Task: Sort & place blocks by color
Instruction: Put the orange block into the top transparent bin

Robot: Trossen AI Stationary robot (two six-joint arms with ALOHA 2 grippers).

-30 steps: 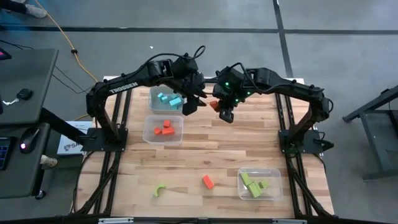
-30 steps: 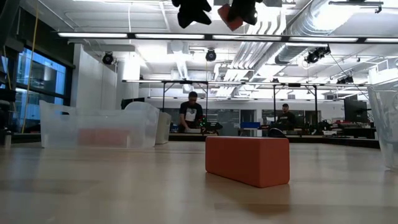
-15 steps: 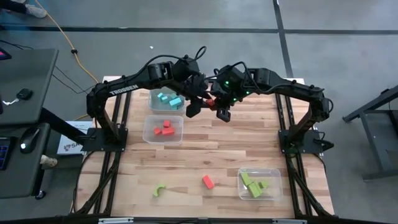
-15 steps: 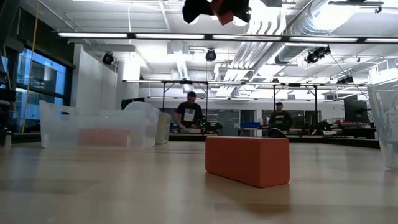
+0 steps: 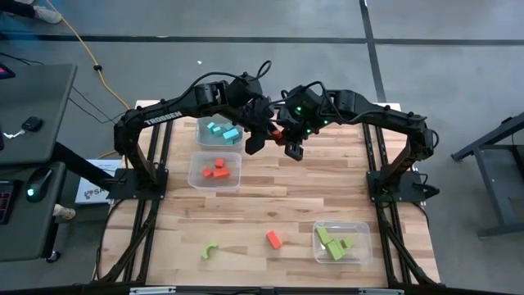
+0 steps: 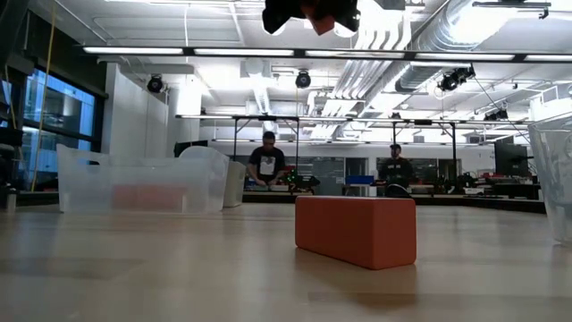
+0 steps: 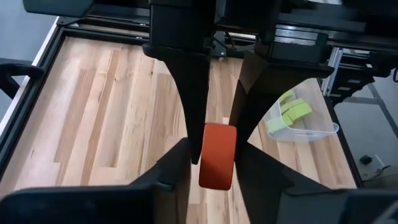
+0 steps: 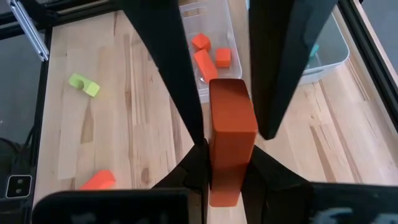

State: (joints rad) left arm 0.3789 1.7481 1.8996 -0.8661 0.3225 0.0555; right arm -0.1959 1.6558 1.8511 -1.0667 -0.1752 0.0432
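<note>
High above the table's far middle, my two grippers meet on one red block [image 5: 277,131], also seen in the low view [image 6: 319,11]. My left gripper [image 5: 264,135] comes from the left and my right gripper [image 5: 286,139] from the right, the right one shut on that block and the left one still closing around it. Another red block [image 5: 273,238] lies flat on the table near the front. A green arch [image 5: 210,250] lies to its left. My left gripper has its two fingers [image 8: 186,106] on opposite long sides of the red block's end [image 7: 217,177] away from the right gripper. The fingers slant down from the table's left and lie along the block. The block is clear of the table. My right gripper pinches the block's other end [image 8: 227,171] between its two fingers. They slant down from the table's right and lie along the block. The block sticks out past the fingertips toward my left gripper, lifted clear.
Three clear bins stand on the table: one with blue blocks [image 5: 219,129] at the far left, one with red blocks [image 5: 215,170] just in front of it, one with green blocks [image 5: 340,242] at the near right. Bare wood lies between them.
My left gripper has gone toward the table's right, up to my right gripper, and its fingers now stand about the red block held there. The block has stayed high above the table. In the last half second both arms have kept almost still.
</note>
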